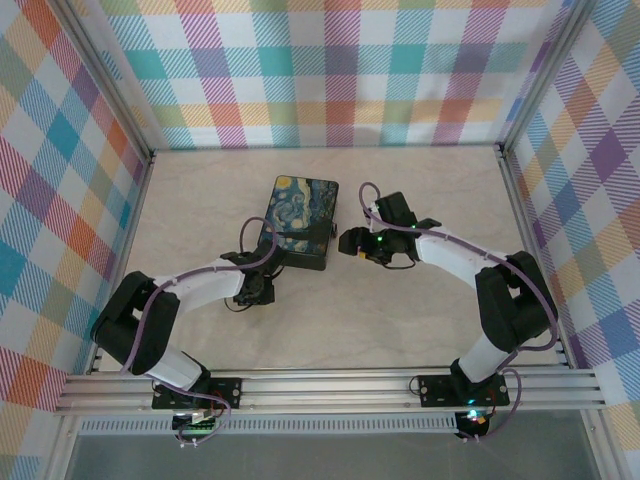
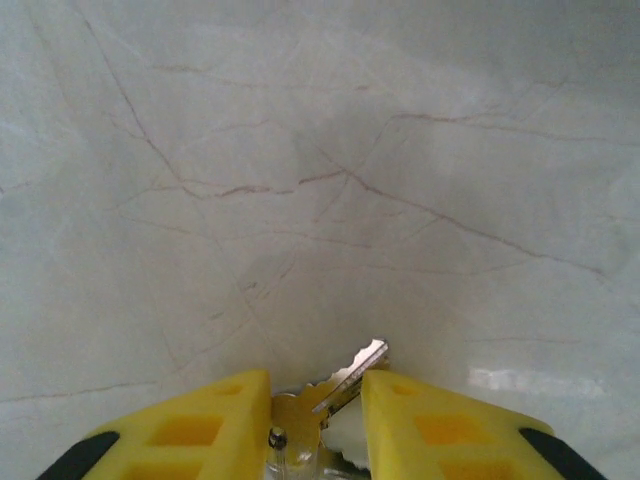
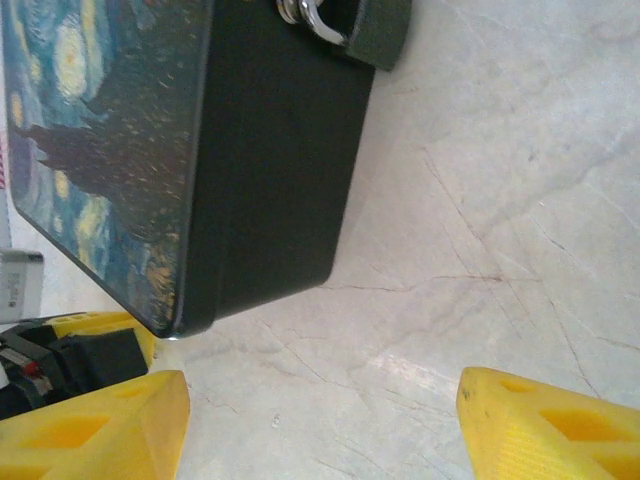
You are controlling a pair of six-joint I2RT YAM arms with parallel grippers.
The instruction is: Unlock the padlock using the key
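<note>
The thin grey key [image 2: 352, 368] sticks out slantwise between the yellow fingers [image 2: 210, 425] of my left gripper [image 2: 315, 400], which is closing on its head just above the marble table. The padlock [image 3: 372, 28], a dark body with a silvery shackle [image 3: 312, 18], hangs at the right side of the black box [image 3: 270, 150] with the night-sky lid [image 1: 298, 208]. My right gripper [image 3: 320, 400] is open above bare table, just short of the box's right wall. From above, the right gripper [image 1: 350, 242] sits by the box's right front corner and the left gripper [image 1: 252, 290] just below its left front corner.
The pale marble tabletop [image 1: 400, 320] is walled by plaid panels [image 1: 330, 70] at the back and both sides. An aluminium rail [image 1: 330, 390] runs along the near edge. The left gripper's yellow and black parts [image 3: 70, 350] show by the box's corner in the right wrist view.
</note>
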